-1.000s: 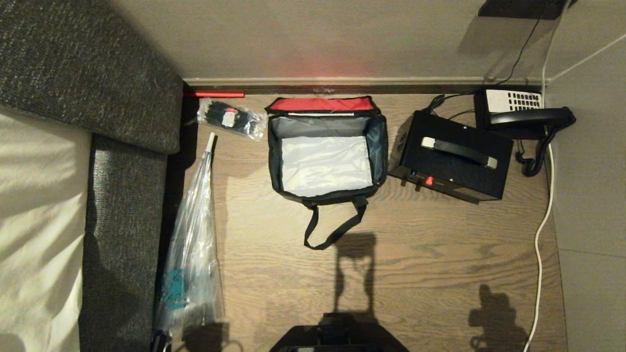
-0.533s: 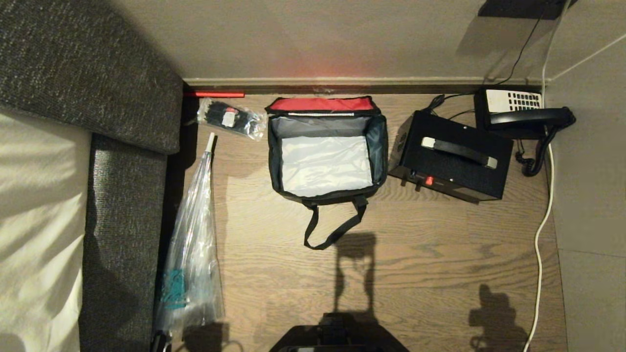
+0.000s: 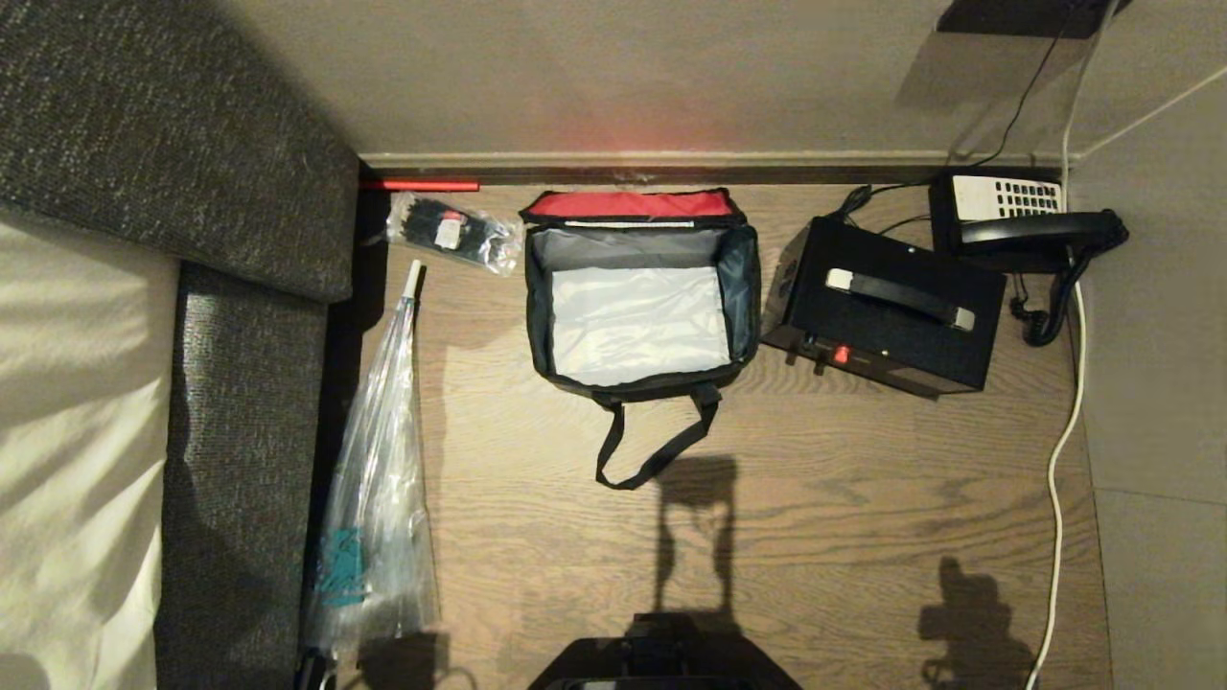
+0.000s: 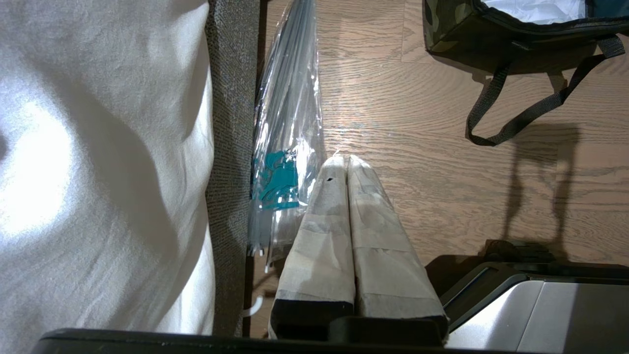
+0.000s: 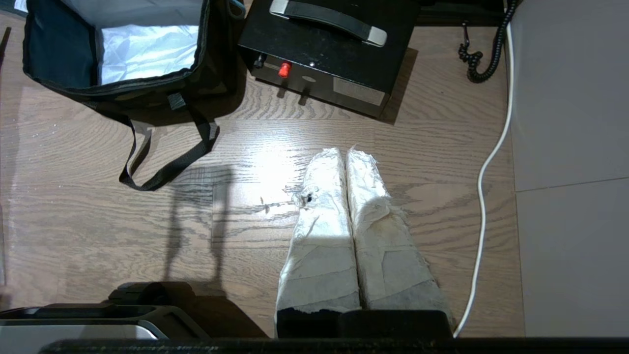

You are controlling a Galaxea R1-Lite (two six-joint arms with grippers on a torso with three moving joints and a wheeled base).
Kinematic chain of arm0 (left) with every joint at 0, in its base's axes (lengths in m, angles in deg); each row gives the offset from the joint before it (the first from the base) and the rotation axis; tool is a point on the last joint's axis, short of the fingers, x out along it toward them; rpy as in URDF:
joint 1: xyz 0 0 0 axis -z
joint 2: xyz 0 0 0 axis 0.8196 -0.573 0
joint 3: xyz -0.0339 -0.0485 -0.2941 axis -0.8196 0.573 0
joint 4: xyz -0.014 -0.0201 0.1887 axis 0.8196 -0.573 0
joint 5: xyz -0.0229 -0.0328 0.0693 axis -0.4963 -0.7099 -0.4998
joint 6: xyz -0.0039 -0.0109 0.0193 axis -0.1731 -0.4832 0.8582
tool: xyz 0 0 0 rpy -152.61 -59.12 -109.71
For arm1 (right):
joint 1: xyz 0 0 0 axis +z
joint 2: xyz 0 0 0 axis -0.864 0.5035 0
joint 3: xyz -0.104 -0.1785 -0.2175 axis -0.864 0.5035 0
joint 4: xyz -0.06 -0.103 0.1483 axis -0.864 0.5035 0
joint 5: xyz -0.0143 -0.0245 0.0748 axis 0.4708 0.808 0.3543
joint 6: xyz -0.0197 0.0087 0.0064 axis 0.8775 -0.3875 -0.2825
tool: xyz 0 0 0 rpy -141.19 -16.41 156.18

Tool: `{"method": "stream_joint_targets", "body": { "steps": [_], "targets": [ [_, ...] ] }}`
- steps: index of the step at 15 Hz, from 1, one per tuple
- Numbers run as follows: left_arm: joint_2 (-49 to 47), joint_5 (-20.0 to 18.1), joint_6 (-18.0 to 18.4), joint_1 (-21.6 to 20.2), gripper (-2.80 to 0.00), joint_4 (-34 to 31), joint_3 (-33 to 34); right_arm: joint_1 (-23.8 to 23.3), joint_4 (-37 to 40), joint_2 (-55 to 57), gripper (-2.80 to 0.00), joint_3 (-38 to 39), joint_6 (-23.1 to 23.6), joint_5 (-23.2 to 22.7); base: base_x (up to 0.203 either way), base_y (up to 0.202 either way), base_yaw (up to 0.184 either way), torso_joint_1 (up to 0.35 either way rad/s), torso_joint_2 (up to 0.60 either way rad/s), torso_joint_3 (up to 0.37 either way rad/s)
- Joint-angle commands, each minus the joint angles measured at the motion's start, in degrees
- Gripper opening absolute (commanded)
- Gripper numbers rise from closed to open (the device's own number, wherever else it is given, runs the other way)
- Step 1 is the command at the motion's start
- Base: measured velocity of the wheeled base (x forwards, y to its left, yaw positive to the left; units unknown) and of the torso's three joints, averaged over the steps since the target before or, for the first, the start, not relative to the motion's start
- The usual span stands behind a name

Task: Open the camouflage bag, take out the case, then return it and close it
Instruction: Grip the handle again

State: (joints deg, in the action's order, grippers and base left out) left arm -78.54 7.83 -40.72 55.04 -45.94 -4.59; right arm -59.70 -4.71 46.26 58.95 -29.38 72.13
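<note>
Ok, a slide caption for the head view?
Camouflage bag open and empty on the floor, the case standing out beside it.

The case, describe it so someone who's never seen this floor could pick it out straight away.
Start at the wall's baseboard across the far edge of the wooden floor. The open bag, red-lined lid up, stands against it in the middle; the case sits on its right side. Unlike the black telephone behind it, the case is a black box with a white-ended top handle and a red knob.
</note>
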Motion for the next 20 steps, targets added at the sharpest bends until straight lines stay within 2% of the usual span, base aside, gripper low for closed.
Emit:
{"method": "stream_joint_targets", "body": {
  "steps": [1, 20],
  "targets": [
    [-0.1, 0.0, 0.0, 0.0, -2.80, 0.0, 0.0, 0.0, -0.1, 0.2, -2.80, 2.3, 0.0, 0.0, 0.000, 0.000, 0.000, 0.000, 0.00, 0.000],
    [-0.1, 0.0, 0.0, 0.0, -2.80, 0.0, 0.0, 0.0, 0.0, 0.2, -2.80, 2.3, 0.8, 0.0, 0.000, 0.000, 0.000, 0.000, 0.00, 0.000]
  ]
}}
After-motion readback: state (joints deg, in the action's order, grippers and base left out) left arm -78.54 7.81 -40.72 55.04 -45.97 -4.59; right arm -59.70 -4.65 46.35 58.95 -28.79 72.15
